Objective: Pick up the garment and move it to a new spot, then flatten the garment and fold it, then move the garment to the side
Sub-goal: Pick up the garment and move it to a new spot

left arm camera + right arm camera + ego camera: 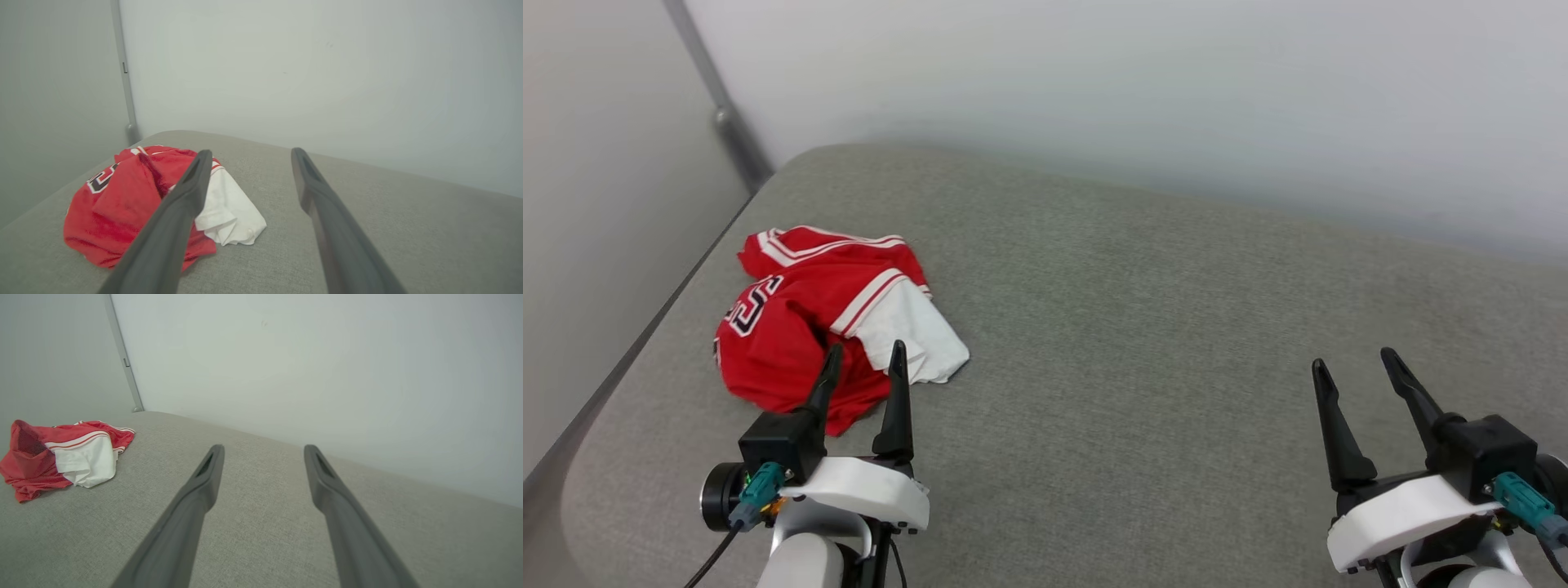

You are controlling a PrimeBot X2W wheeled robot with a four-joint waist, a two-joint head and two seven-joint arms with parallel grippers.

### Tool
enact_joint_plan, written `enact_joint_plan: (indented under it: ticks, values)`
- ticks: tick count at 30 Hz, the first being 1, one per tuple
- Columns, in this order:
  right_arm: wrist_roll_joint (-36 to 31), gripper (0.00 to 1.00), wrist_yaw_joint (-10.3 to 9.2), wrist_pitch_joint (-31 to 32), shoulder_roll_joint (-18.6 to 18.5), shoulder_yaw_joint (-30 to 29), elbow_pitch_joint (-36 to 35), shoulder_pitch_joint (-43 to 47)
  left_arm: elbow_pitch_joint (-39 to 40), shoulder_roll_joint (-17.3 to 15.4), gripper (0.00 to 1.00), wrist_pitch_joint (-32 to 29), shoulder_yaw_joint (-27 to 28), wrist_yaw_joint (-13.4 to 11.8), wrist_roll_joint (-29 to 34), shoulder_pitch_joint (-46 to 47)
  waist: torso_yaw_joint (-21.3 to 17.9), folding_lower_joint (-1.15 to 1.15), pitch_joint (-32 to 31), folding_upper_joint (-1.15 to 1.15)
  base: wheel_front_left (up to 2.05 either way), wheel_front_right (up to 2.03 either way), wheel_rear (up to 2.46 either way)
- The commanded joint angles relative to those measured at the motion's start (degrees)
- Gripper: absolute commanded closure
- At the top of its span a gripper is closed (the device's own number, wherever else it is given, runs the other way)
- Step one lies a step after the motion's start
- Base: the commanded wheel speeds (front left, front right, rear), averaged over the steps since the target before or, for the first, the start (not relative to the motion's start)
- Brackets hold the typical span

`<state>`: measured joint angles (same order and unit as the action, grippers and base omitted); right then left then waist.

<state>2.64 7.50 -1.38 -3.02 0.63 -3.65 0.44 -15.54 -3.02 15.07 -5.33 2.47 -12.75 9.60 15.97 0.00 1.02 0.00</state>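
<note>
One crumpled red-and-white garment (792, 327) lies at the left of the grey cushion (1135, 327), its black numeral clearest from the head camera. Two pincers, left gripper (867, 347) and right gripper (1352, 359), hover released, empty.

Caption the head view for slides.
Crumpled red jersey shirt on grey fabric surface; open left pincer near, open right pincer apart.

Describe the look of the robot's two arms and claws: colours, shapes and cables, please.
The left claw and right claw look alike: two long dark fingers tapering to points, a black block behind them, then a curved white housing. A teal connector sits at each wrist; the left one carries a black cable. The forearm is pale and rounded.
</note>
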Motion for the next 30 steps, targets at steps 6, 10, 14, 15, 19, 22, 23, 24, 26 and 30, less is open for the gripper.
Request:
enact_joint_plan:
  ticks: [6, 10, 14, 15, 19, 22, 23, 24, 26, 30]
  values:
    - [-0.4, 0.0, -0.02, 0.7, -0.4, 1.3, -1.1, -1.5, 1.0, 0.1, 0.0, 0.1, 1.7, -0.3, -1.5, -0.1, 7.8, 0.0, 1.5, 0.0, 0.0, 0.0, 0.0]
    - [-0.2, 0.0, -0.02, 0.9, -0.6, 2.5, -1.3, -1.7, 1.1, 0.1, 0.0, 0.1, 2.8, -0.4, -2.5, -0.6, 10.7, 0.0, 1.9, 0.0, 0.0, 0.0, 0.0]
    - [0.0, 0.0, -0.03, 1.1, -0.8, 3.3, -1.4, -2.4, 1.3, 0.2, 0.0, 0.1, 3.6, -0.3, -2.8, -0.8, 12.5, 0.0, 2.4, 0.0, 0.0, 0.0, 0.0]
    - [0.0, 0.0, -0.03, 1.1, -0.8, 3.4, -1.3, -2.5, 1.4, 0.1, 0.0, 0.1, 3.8, -0.3, -2.7, -0.9, 12.9, 0.0, 2.5, 0.0, 0.0, 0.0, 0.0]
    - [-0.1, 0.0, -0.02, 1.2, -0.9, 3.9, -1.3, -2.9, 1.7, 0.2, 0.0, 0.1, 4.1, -0.2, -2.7, -0.9, 13.5, 0.0, 2.9, 0.0, 0.0, 0.0, 0.0]
    - [0.1, 0.0, -0.02, 1.2, -1.0, 4.1, -1.3, -3.3, 1.8, 0.1, 0.0, 0.1, 4.3, -0.2, -2.8, -0.5, 13.5, 0.0, 3.2, 0.0, 0.0, 0.0, 0.0]
    - [0.1, 0.0, -0.02, 1.2, -1.1, 4.2, -1.3, -3.4, 1.8, 0.1, 0.0, 0.1, 4.3, -0.2, -2.8, -0.2, 13.4, 0.0, 3.3, 0.0, 0.0, 0.0, 0.0]
    - [0.3, 0.0, -0.03, 1.3, -1.1, 4.2, -1.2, -3.5, 1.8, 0.1, 0.0, 0.1, 4.5, -0.3, -2.7, 0.0, 13.3, 0.0, 3.4, 0.0, 0.0, 0.0, 0.0]
    - [0.3, 0.0, -0.02, 1.3, -1.2, 4.5, -1.2, -3.8, 1.6, 0.2, 0.0, 0.1, 4.5, 0.2, -3.4, 0.4, 12.8, 0.0, 3.8, 0.0, 0.0, 0.0, 0.0]
    - [0.7, 0.0, -0.02, 1.7, -1.5, 5.6, -1.5, -5.4, 1.5, 0.0, 0.0, 0.1, 5.1, 0.5, -3.6, 2.6, 10.1, 0.0, 5.6, 0.0, 0.0, 0.0, 0.0]
